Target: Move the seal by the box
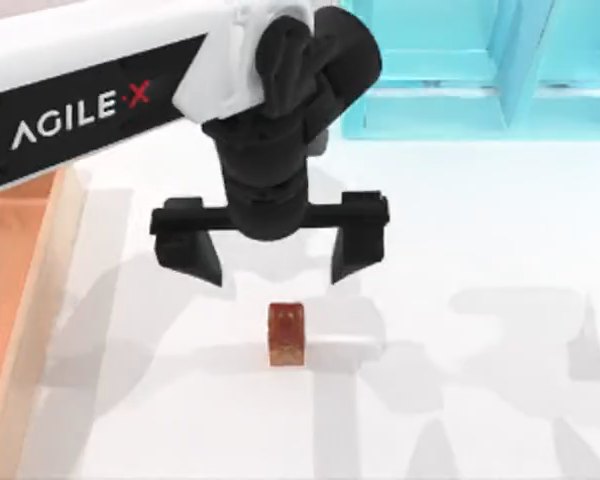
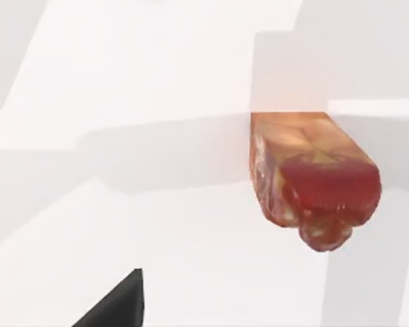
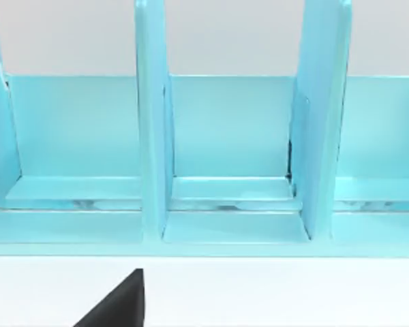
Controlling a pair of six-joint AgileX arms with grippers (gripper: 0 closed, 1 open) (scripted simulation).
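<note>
The seal (image 1: 286, 335) is a small reddish-brown mottled block standing on the white table near the middle front; it also shows close up as the seal (image 2: 313, 177) in the left wrist view. My left gripper (image 1: 275, 258) hangs open just behind the seal, its two black fingers spread wider than the block and holding nothing. One dark fingertip (image 2: 116, 303) shows in the left wrist view. The box (image 1: 30, 300), a wooden tray with a tan rim and orange interior, lies at the table's left edge, well left of the seal.
A cyan shelf-like structure (image 1: 460, 70) stands at the back right, seen up close with its upright dividers (image 3: 153, 136) in the right wrist view. White table surface lies between the seal and the box. A dark fingertip (image 3: 116, 303) shows in the right wrist view.
</note>
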